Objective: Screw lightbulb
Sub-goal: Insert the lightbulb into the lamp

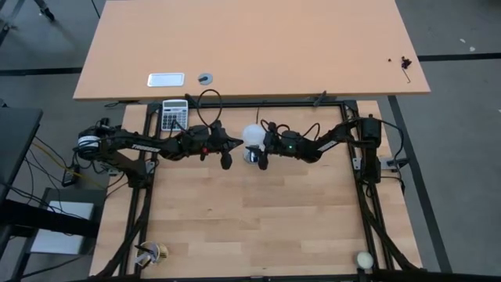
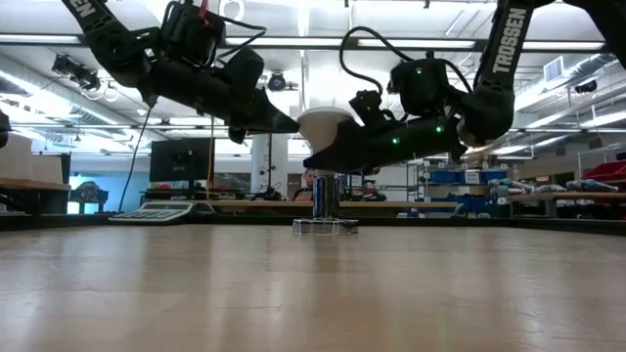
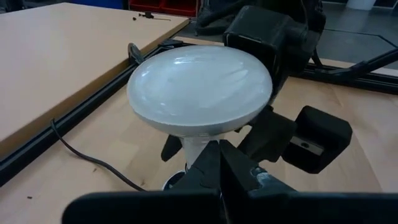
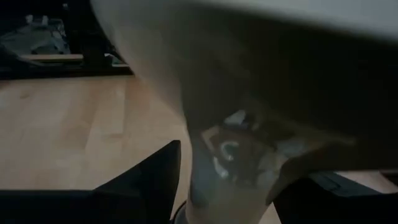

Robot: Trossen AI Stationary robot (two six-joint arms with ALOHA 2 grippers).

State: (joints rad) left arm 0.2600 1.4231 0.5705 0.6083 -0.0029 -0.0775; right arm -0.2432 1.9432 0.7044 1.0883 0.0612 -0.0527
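The white lightbulb (image 3: 199,81) stands upright, dome up, its narrow base in the silver socket (image 2: 326,200) on the table's far middle. My right gripper (image 1: 258,153) reaches in level from the right, just under the dome, and is part open around the bulb's cone. My left gripper (image 1: 237,142) is shut and hovers at dome height, its tips just left of the bulb; in its wrist view the shut fingers (image 3: 221,171) point at the neck. The socket's black cord (image 3: 93,158) trails across the wood. My right gripper has the bulb's tapering cone (image 4: 205,124) between its two fingers (image 4: 155,177), just below the dome. The fingers come in level from the table's right, one on each side. The bulb stays upright with its base in the socket. My left gripper's shut tips are close to the dome's left edge (image 2: 301,123); I cannot tell whether they touch it.
A calculator (image 1: 174,114) lies at the far left of the work table. Black frame rails (image 1: 368,211) run along the edges. A cream ball (image 1: 364,258) sits at the near right and a small object (image 1: 153,252) at the near left. A second table (image 1: 250,47) stands beyond.
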